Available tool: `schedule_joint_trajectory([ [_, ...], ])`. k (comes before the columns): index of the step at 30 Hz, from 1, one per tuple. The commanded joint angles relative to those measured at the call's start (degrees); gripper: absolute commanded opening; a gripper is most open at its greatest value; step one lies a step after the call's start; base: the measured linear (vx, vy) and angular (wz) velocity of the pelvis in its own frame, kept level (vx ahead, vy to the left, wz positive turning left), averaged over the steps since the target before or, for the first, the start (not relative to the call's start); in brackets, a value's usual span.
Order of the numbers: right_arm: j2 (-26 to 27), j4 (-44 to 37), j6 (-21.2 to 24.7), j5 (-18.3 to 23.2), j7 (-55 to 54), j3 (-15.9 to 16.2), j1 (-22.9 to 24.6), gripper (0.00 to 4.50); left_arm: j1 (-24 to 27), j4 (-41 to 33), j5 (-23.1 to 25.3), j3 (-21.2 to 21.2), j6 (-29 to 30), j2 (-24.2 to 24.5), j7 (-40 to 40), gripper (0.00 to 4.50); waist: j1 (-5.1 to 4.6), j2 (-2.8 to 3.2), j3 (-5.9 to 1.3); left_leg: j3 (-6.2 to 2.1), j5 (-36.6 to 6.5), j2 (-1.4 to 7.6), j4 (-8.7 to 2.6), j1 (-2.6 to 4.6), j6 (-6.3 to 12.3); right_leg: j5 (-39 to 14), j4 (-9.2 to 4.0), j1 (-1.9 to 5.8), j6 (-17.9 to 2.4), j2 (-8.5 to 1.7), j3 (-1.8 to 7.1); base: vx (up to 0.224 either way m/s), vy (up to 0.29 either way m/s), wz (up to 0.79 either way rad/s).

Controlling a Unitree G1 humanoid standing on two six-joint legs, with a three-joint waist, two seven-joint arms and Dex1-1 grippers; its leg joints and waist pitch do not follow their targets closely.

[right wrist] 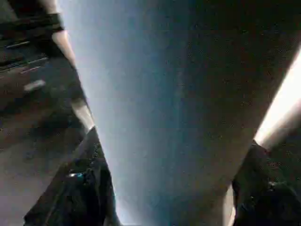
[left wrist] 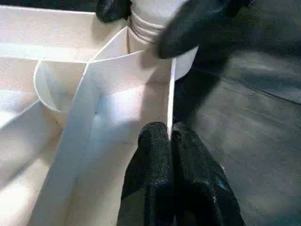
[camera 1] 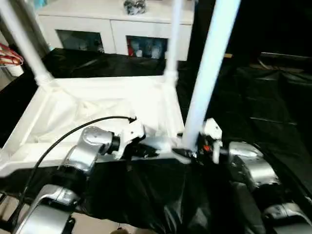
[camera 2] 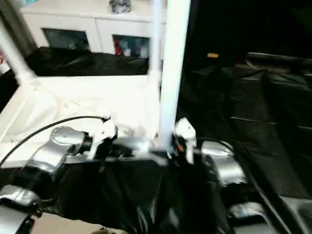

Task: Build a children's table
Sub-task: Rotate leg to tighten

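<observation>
Here, from the head camera, we see the tabletop (camera 1: 92, 105) lying underside up on black sheeting (camera 1: 253, 97), with our left gripper (camera 1: 163, 148) at its near rim. Our right gripper (camera 1: 197, 146) is at the foot of the near leg (camera 1: 207, 68), which rises from the corner socket just beside it.

Through the left wrist camera, our left fingers (left wrist: 155, 160) are pressed together, pinching the thin rim wall (left wrist: 170, 99); the socket sits just beyond them.

In the right wrist camera, our right fingers (right wrist: 84, 188) straddle the leg on both sides; whether they grip it we cannot tell.

We judge the plastic light, stiff and smooth, so take the leg low, near its socket.
</observation>
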Motion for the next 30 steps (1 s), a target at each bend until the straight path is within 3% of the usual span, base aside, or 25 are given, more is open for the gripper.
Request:
schedule_joint_trajectory([
  [1,3.9,4.2,0.8,-2.9,-6.1,2.4,0.3,2.69,-3.0,1.7,0.5,1.1,0.7,-3.2,8.0,0.00,0.04,-0.17,-2.70,-0.22,-14.7,0.98,-4.18,0.06,0.47,-20.9,-5.36,2.54,-9.9,-3.25,2.30,0.000,0.000,0.00],
  [3,6.4,6.5,0.3,-3.0,-12.9,1.0,-0.9,2.69,-5.1,4.6,1.5,1.5,1.6,-5.3,13.6,0.00,0.02,-0.12,-2.87,-0.18,-15.1,0.90,-4.07,0.39,0.19,-20.4,-5.49,2.33,-9.7,-3.15,2.32,0.000,0.000,0.00],
  [4,8.7,8.5,0.8,-3.2,-19.6,-0.1,-2.3,2.69,-6.8,7.0,2.2,1.9,2.7,-7.5,19.4,0.00,-0.01,0.32,-2.85,-0.17,-15.0,0.83,-4.05,0.40,-0.05,-19.8,-5.40,2.20,-9.9,-3.05,2.37,0.000,0.000,0.00],
  [6,9.3,9.0,1.0,-3.3,-21.2,-0.3,-2.7,2.69,-7.2,7.5,2.4,2.0,3.0,-8.1,20.7,0.00,-0.10,0.05,-2.88,-0.20,-15.2,0.77,-4.10,0.34,-0.32,-18.7,-5.39,2.39,-10.1,-2.90,2.22,0.000,0.000,0.00],
  [8,11.5,12.0,1.2,-4.4,-29.2,-1.5,-4.6,2.69,-8.3,9.3,2.8,2.5,3.0,-10.3,25.3,0.00,0.05,0.22,-3.00,-0.15,-14.8,0.80,-3.97,0.15,0.41,-17.1,-5.32,2.36,-10.4,-2.98,2.33,0.000,0.000,0.00],
  [11,13.4,14.2,-1.7,-5.6,-31.4,-1.2,-6.0,2.69,-9.1,10.7,3.3,2.4,1.5,-11.8,27.2,0.00,-0.01,0.08,-3.11,-0.15,-14.3,0.70,-3.92,-0.06,0.68,-16.0,-5.22,2.54,-10.3,-2.93,2.19,0.000,0.000,0.00],
  [13,13.9,14.5,-2.5,-4.6,-29.2,-1.6,-6.3,3.24,-9.0,10.4,3.1,2.0,0.2,-11.8,25.3,0.00,0.17,-0.03,-3.22,-0.11,-13.7,0.70,-3.84,-0.19,1.52,-14.9,-5.16,2.64,-10.4,-3.02,2.20,0.000,0.000,0.00],
  [17,12.7,14.1,-2.6,-3.1,-24.4,-1.9,-6.1,3.68,-7.6,8.4,2.1,1.2,-2.8,-10.1,19.2,0.00,-0.01,-0.10,-3.42,-0.18,-11.8,0.80,-3.74,-0.60,2.78,-10.7,-4.60,2.94,-11.2,-2.92,2.09,0.000,0.000,0.00],
  [23,9.2,12.8,-6.1,-4.6,-16.7,0.8,-5.2,3.88,-4.3,3.6,-0.4,0.0,-4.7,-6.5,8.6,0.00,-0.50,-0.07,-3.47,-0.11,-10.2,0.89,-3.53,-0.85,3.94,-8.1,-4.24,3.16,-12.9,-3.06,1.99,0.000,0.000,0.00],
  [30,5.0,7.0,-7.6,-2.3,-0.7,3.3,-1.9,3.88,-2.0,0.4,-1.9,-0.5,-5.2,-2.6,0.8,0.00,-0.41,0.14,-3.50,0.12,-9.4,1.28,-3.26,-0.65,5.47,-4.1,-3.71,3.19,-14.9,-2.80,2.00,0.000,0.000,0.00],
])
